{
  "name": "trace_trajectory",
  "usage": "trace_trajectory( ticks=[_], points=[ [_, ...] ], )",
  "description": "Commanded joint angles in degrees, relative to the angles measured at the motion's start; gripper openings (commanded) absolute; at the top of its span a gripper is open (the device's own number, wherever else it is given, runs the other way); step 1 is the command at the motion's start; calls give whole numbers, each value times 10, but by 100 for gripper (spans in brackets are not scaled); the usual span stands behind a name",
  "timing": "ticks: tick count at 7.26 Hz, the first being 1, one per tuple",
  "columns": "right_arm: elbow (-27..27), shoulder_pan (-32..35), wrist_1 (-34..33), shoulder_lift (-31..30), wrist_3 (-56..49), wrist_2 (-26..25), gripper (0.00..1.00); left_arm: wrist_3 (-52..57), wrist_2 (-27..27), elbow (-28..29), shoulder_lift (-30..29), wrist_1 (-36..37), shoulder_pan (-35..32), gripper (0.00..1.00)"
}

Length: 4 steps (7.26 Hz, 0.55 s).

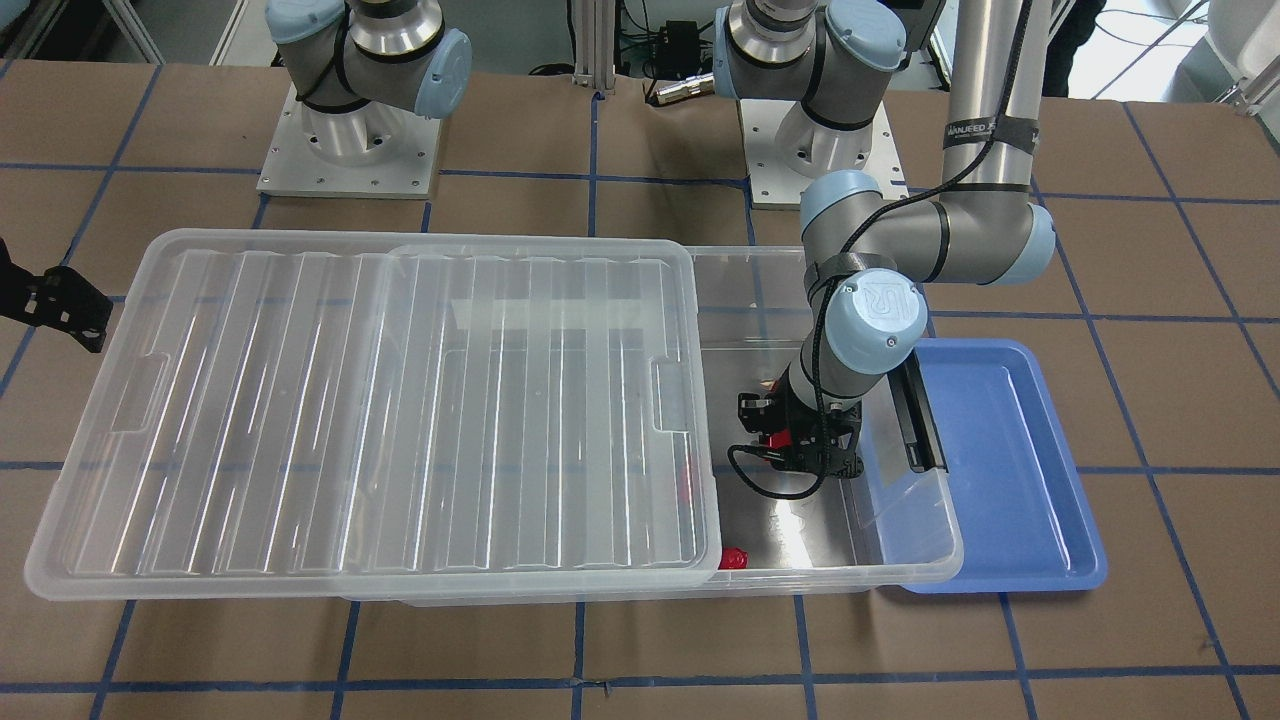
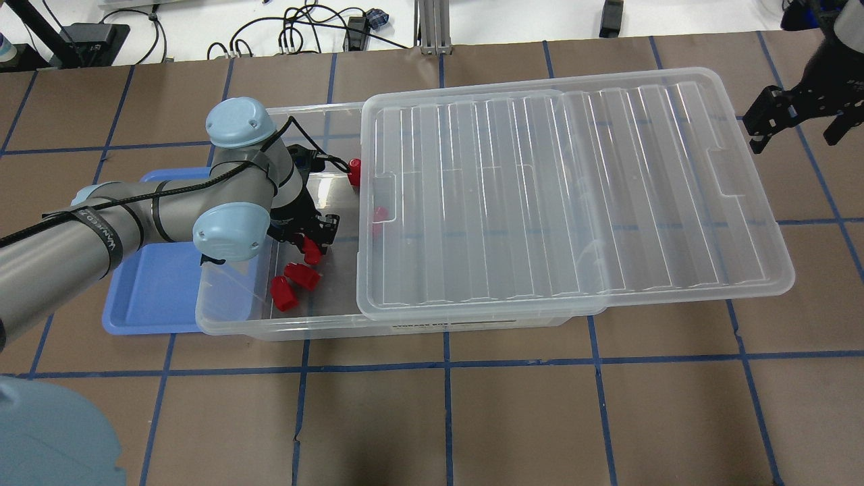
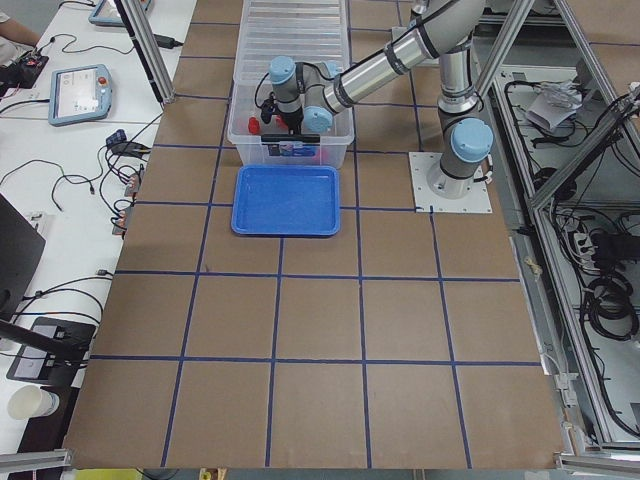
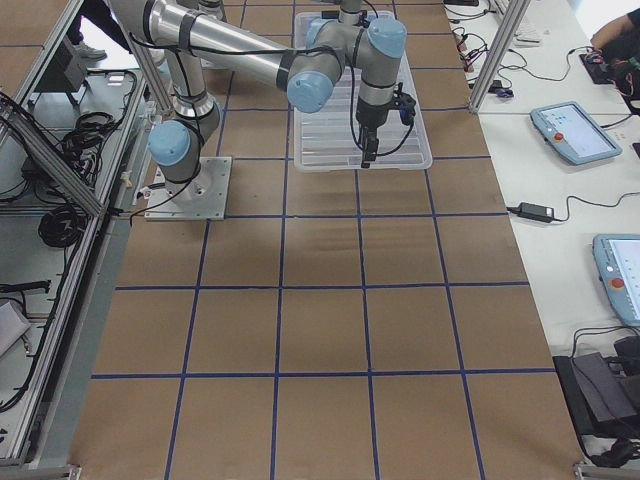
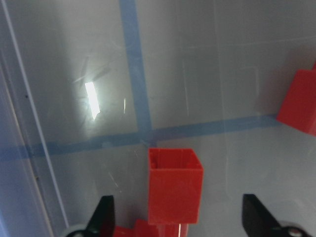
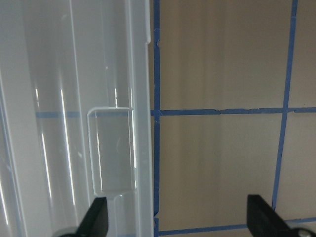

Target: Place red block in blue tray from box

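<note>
The clear box (image 2: 324, 325) has its ribbed lid (image 2: 574, 189) slid aside, so its left end is uncovered. Several red blocks lie in that end. My left gripper (image 2: 314, 244) is down inside the box, closed on one red block (image 5: 175, 185) between its fingertips (image 5: 103, 215). The same block (image 2: 312, 252) shows under the gripper in the overhead view. The blue tray (image 2: 155, 290) lies against the box's left end and holds nothing I can see. My right gripper (image 2: 796, 131) is open and holds nothing, just off the lid's right edge.
Other red pieces lie near the front wall (image 2: 302, 275) (image 2: 283, 294), at the lid's edge (image 2: 354, 172) and under the lid (image 2: 378, 216). The box's black latch (image 1: 920, 420) faces the tray. Brown table with blue tape lines (image 2: 445, 364) surrounds the box.
</note>
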Motion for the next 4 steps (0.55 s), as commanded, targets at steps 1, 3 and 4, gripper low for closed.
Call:
trace_trajectory(
  ticks=[1, 3, 4],
  points=[
    [0, -1, 1, -1, 0, 2, 100, -1, 1, 19, 20, -11, 1, 0],
    [0, -1, 0, 1, 0, 2, 100, -4, -16, 59, 49, -75, -2, 0],
    [0, -1, 1, 0, 0, 2, 100, -8, -17, 76, 73, -128, -2, 0]
  ],
)
